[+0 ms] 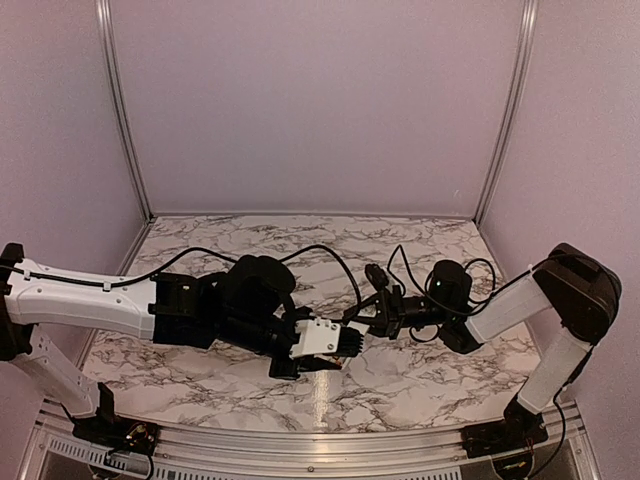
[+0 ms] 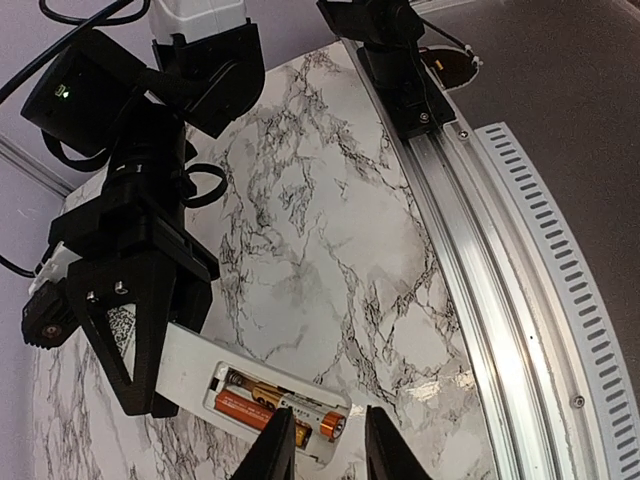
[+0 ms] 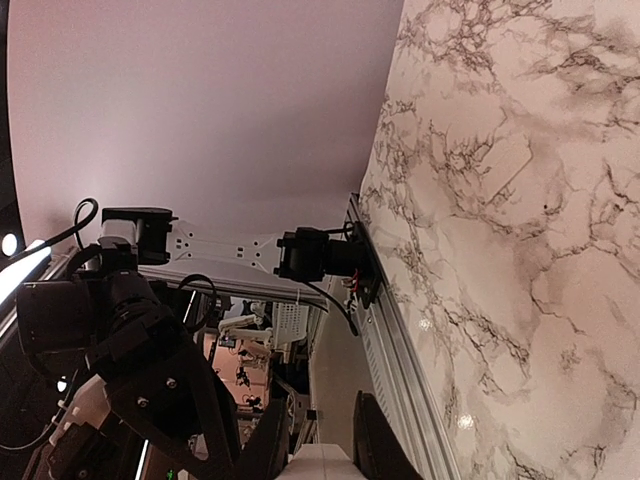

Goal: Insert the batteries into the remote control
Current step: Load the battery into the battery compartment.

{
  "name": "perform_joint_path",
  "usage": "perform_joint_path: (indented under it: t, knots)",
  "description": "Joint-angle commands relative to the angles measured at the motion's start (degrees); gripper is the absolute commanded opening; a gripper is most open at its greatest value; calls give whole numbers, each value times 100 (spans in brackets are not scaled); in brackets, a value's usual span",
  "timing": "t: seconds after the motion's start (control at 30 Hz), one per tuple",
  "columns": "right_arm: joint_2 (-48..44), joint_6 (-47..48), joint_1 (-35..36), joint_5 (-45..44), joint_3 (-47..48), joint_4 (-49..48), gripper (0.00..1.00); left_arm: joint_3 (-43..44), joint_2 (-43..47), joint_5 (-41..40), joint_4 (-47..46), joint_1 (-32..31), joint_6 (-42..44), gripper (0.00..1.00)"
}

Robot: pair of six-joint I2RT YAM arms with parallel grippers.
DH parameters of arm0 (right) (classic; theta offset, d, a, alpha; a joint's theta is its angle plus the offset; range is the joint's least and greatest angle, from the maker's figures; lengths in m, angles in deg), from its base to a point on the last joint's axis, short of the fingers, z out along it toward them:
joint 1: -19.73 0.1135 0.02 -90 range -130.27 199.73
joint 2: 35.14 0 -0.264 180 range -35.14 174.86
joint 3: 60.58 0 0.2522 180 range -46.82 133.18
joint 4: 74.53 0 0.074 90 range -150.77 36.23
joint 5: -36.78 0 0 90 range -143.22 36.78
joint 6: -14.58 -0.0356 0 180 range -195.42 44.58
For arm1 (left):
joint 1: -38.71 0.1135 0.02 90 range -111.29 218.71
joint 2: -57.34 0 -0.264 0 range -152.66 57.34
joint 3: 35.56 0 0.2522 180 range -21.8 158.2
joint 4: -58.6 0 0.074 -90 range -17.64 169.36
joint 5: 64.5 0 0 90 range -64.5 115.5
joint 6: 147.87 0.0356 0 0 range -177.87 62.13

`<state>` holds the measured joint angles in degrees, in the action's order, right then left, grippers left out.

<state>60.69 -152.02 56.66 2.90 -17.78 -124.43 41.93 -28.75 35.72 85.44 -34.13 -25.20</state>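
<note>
The white remote control (image 2: 190, 360) is held above the table with its battery bay facing the left wrist camera. It also shows in the top view (image 1: 318, 335). Two batteries (image 2: 250, 410) lie side by side in the bay. One has its orange end (image 2: 335, 426) tilted up near the bay's end. My left gripper (image 2: 328, 415) is open, its fingers on either side of that raised end; in the top view it (image 1: 340, 346) is at the remote. My right gripper (image 3: 320, 402) is shut on the remote's other end (image 3: 325, 463) and shows in the top view (image 1: 373, 318).
A small flat white piece (image 3: 505, 165), like a lid, lies on the marble table (image 1: 430, 380). The metal rail (image 2: 500, 300) runs along the near edge with the arm bases bolted to it. Black cables (image 1: 330, 255) loop over the middle of the table.
</note>
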Motion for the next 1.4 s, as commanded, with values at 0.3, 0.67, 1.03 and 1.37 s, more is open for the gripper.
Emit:
perform_joint_path:
  t: [0.3, 0.67, 1.03, 1.37]
  knots:
    - [16, 48, 262, 48, 175, -130, 0, 263, -348, 66, 372, -80, 341, 18]
    - [107, 8, 262, 101, 202, -245, 0, 207, -304, 128, 460, -73, 333, 23]
    - [129, -22, 393, 119, 284, -287, 0, 254, -451, 33, 460, -73, 338, 18]
    - [104, -38, 493, 86, 296, -296, 0, 343, -642, -101, 589, -73, 199, 13]
